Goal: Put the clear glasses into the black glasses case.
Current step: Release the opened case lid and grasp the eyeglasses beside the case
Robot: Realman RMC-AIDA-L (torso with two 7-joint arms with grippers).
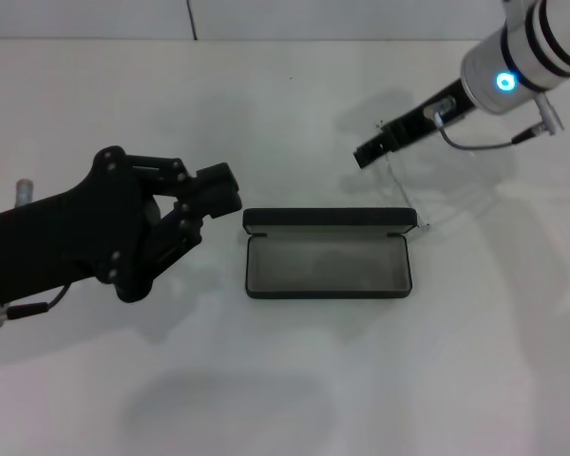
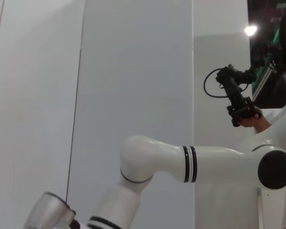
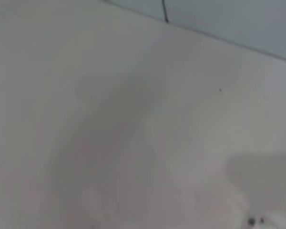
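Nearest in the head view, the left gripper (image 1: 218, 190) hovers with fingers together, just left of the open black glasses case (image 1: 327, 265) on the white table (image 1: 285, 95). Behind the case, the right gripper (image 1: 369, 155) pinches the clear glasses (image 1: 406, 204). Left wrist view: a white robot arm (image 2: 181, 164). Right wrist view: only tabletop.

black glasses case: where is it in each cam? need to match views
Head view: black glasses case lies open at centre on the white table, between the left pincer and the right pincer.
Left wrist view: not in it; only wall and a white robot arm.
Right wrist view: not in it; only bare table.
Shared landmark: the white table, in head and right wrist views only.
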